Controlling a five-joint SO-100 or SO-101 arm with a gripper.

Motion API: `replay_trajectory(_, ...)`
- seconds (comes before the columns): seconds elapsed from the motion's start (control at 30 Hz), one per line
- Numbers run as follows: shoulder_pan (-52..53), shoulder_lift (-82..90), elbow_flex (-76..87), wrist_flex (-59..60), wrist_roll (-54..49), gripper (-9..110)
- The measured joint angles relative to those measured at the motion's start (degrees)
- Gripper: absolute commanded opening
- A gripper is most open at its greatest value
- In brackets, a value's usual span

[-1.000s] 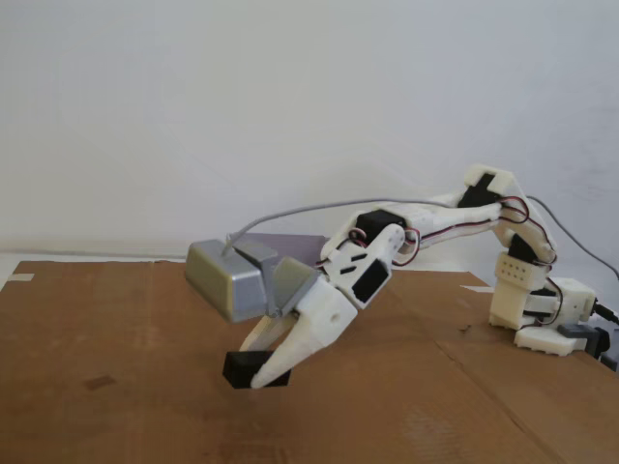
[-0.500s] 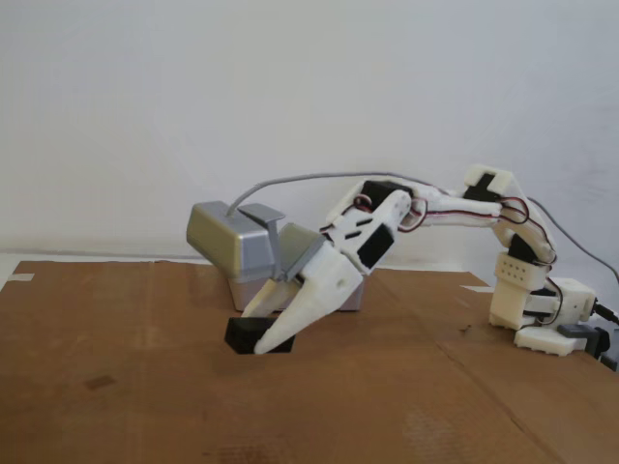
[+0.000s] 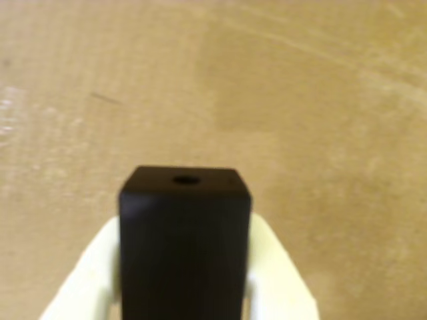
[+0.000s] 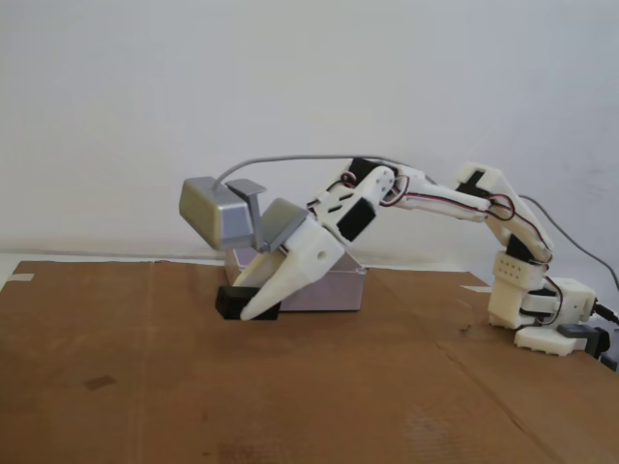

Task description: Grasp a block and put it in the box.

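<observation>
- The gripper (image 4: 247,307) is clamped on the block (image 4: 232,303), which sticks out past its white fingertips (image 3: 280,267) in the wrist view.
- Since the earlier pictures it has carried the block up and farther back, toward the box (image 4: 334,288) just behind it.
- The arm (image 4: 426,198) reaches out low, wrist angled down over the cardboard (image 4: 145,387).

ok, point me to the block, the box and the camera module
block (image 3: 185,247): wrist view, on its dark front face between the white end effector fingers.
box (image 4: 334,288): fixed view, on its pale side wall behind the arm.
camera module (image 4: 215,215): fixed view, on its grey metallic side.
</observation>
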Motion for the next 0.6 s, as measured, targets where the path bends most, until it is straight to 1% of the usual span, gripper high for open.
replay_trajectory(0.23, 2.20, 0.00, 0.00, 0.00, 0.00, 2)
replay_trajectory(0.43, 1.93, 0.00, -0.18, 0.00, 0.00, 2)
replay_trajectory(0.6, 1.58, 0.00, -5.01, 0.09, 0.00, 2)
